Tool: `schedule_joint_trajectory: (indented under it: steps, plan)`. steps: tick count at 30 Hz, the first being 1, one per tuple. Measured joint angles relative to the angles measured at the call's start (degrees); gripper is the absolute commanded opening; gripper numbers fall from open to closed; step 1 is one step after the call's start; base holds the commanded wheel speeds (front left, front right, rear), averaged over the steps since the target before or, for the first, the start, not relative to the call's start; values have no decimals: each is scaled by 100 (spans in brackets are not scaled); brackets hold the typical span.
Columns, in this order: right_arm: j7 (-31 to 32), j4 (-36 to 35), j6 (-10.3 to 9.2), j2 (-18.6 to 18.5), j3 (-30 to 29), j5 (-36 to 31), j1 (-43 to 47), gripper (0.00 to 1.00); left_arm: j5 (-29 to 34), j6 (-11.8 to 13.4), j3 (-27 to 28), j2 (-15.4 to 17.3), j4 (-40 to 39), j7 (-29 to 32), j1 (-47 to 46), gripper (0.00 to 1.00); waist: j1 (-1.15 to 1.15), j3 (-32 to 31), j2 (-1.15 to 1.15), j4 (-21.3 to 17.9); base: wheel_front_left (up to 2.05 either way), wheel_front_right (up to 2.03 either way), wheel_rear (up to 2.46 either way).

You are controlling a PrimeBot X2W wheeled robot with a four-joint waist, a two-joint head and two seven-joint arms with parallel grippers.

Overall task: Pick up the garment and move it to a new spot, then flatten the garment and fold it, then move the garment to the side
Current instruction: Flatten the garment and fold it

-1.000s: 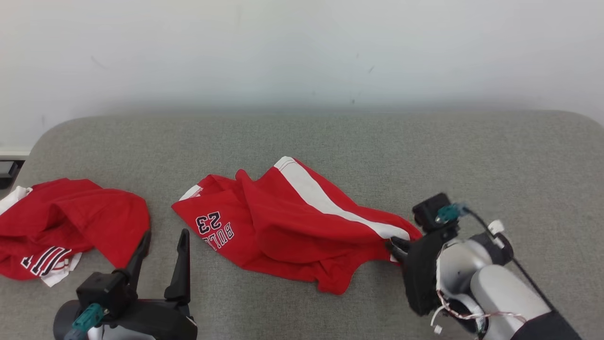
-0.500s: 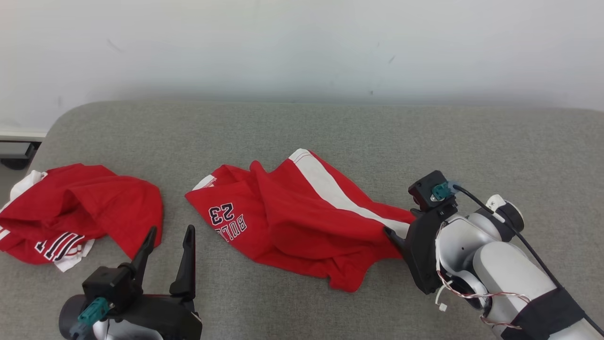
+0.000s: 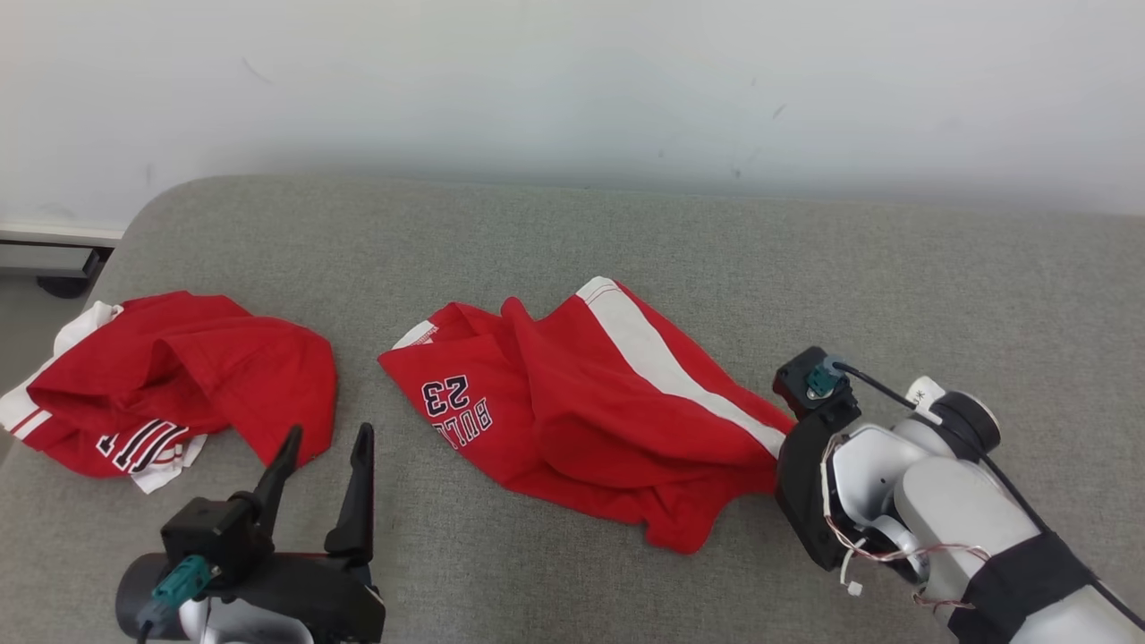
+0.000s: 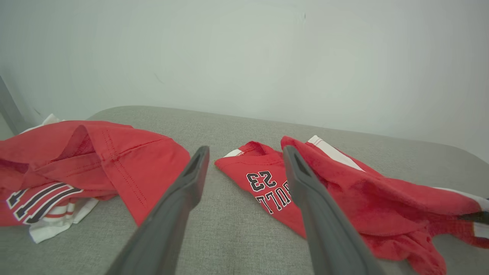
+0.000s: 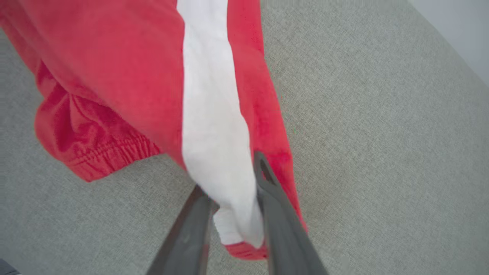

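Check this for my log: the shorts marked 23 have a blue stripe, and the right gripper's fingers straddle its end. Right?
No: the stripe is white, not blue, as the right wrist view shows. The shorts are marked 23, and the right gripper straddles the stripe's end.

The red garment (image 3: 572,402) is showing as soft, matt cloth, its white stripe (image 5: 214,114) looking faintly fleecy, and the second red garment (image 3: 179,376) is reading as the same dull knit. The bench (image 3: 626,233) is wearing a coarse grey woven fabric, while the left end effector (image 3: 328,432) is showing fingers (image 4: 179,206) of smooth, matt dark plastic and the right arm's pale shell (image 3: 930,501) is gleaming glossy.
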Motion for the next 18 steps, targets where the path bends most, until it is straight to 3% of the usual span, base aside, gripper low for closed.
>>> schedule_joint_trajectory:
  steps: [10, 18]
  plan:
    - [-651, 59, 94, 66, -193, -3, -511, 0, -8, 2, 65, 36, 44, -11, 9, 100, -1, -48, 0, -73, 0, 0, 0]
    - [-891, 492, 94, -266, -535, -3, -1056, 0, -8, -55, -102, -64, 33, -10, -6, 100, -1, -31, 0, -69, 0, 0, 0]
